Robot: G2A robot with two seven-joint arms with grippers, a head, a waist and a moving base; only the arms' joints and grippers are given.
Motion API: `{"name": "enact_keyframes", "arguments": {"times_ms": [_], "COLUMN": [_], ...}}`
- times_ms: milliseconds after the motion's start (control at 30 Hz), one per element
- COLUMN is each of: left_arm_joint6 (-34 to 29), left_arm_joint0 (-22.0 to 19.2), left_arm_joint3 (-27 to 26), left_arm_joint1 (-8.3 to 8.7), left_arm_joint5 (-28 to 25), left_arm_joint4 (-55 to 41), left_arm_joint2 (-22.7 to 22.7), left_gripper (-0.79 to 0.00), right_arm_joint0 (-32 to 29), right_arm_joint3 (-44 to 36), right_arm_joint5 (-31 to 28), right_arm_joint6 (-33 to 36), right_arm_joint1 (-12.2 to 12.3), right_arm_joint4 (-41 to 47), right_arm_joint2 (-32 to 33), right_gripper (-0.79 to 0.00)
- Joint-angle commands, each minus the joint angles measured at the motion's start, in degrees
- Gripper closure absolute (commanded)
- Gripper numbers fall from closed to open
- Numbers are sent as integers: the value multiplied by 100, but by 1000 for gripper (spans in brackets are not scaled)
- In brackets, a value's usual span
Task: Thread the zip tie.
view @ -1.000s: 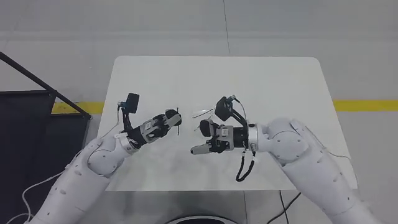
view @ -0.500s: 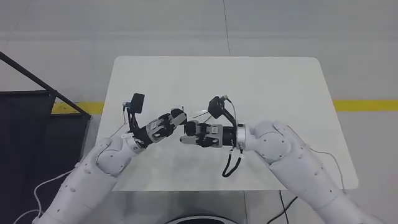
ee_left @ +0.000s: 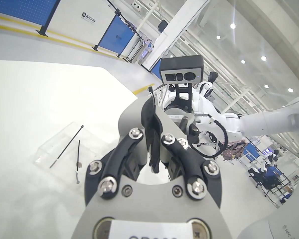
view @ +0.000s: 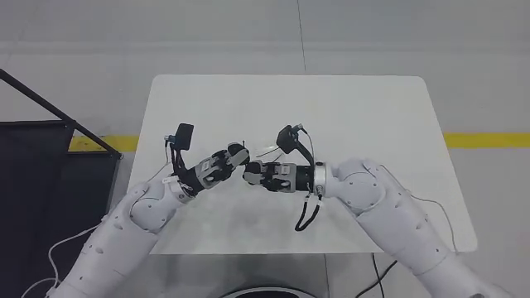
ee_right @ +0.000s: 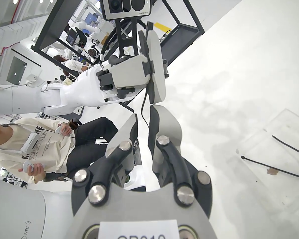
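My left gripper (view: 237,156) is shut on a black zip tie (ee_left: 151,91), held upright over the table's front middle with its head poking out above the pads. The tie's thin tail (ee_right: 144,105) hangs down from the left gripper (ee_right: 149,58) into the narrow gap between the fingers of my right gripper (ee_right: 144,116). The right gripper (view: 251,175) sits tip to tip with the left one, its fingers slightly apart around the tail. I cannot tell whether they touch the tail.
A clear flat tray (ee_left: 47,148) lies on the white table (view: 373,108) just beyond the grippers, with two spare black zip ties (ee_left: 67,145) (ee_right: 264,165) on it. A dark cart (view: 33,182) stands off the table's left edge.
The right gripper has moved left to meet the left gripper. The left gripper shifted slightly right with the zip tie. The tail now lies between the right fingers.
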Motion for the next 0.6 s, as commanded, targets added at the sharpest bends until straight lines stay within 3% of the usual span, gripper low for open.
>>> {"name": "enact_keyframes", "arguments": {"times_ms": [0,467,567], "left_arm_joint6": [-10,-1,-14], "left_arm_joint0": [4,61,74], "left_arm_joint3": [2,12,13], "left_arm_joint1": [-11,-87,-103], "left_arm_joint5": [-4,-48,-58], "left_arm_joint4": [2,18,5], "left_arm_joint2": [-13,-116,-130], "left_gripper": [0,0,-240], "right_arm_joint0": [1,-26,-31], "right_arm_joint3": [10,39,30], "right_arm_joint5": [1,105,140], "right_arm_joint6": [11,128,156], "right_arm_joint1": [-7,-58,-67], "right_arm_joint4": [-4,10,-4], "right_arm_joint2": [8,73,86], "right_gripper": [0,0,0]}}
